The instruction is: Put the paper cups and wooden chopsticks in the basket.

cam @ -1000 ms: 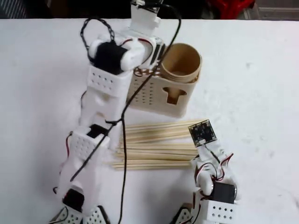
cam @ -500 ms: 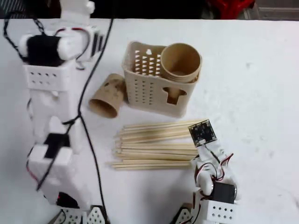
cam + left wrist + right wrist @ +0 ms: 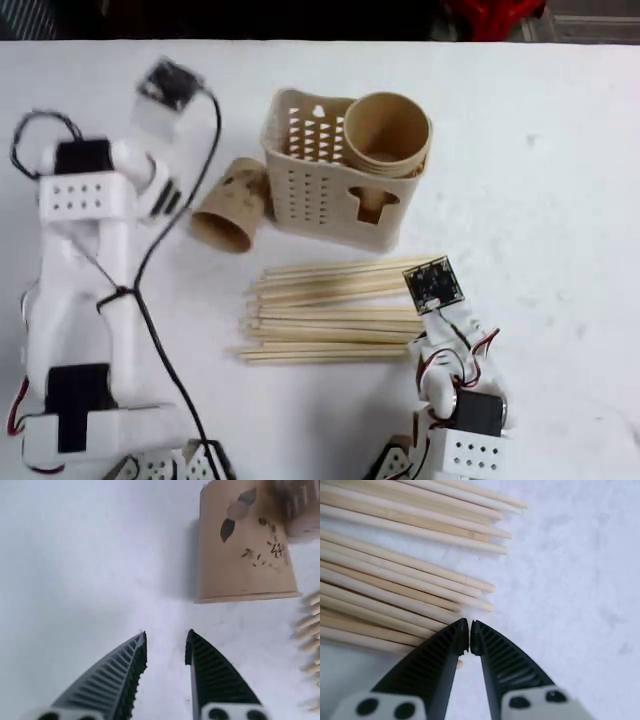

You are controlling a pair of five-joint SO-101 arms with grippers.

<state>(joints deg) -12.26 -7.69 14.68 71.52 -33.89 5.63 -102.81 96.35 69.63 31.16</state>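
Note:
A brown paper cup (image 3: pixel 228 205) lies on its side on the white table, against the left side of the cream basket (image 3: pixel 320 200). Another paper cup (image 3: pixel 388 130) stands upright in the basket's right end. Several wooden chopsticks (image 3: pixel 330 310) lie in a loose bundle in front of the basket. My left gripper (image 3: pixel 166 635) is open and empty above bare table, a short way from the rim of the lying cup (image 3: pixel 240 545). My right gripper (image 3: pixel 470 626) is shut with nothing in it, its tips at the right-hand ends of the chopsticks (image 3: pixel 395 580).
The left arm (image 3: pixel 80 250) stands along the table's left side, its cable looping toward the lying cup. The right arm (image 3: pixel 455 400) sits at the front edge, right of centre. White table stretches to the right of the basket.
The left arm has swung from over the basket's left side out to the table's left, uncovering the lying cup. The right arm and the chopsticks have not moved.

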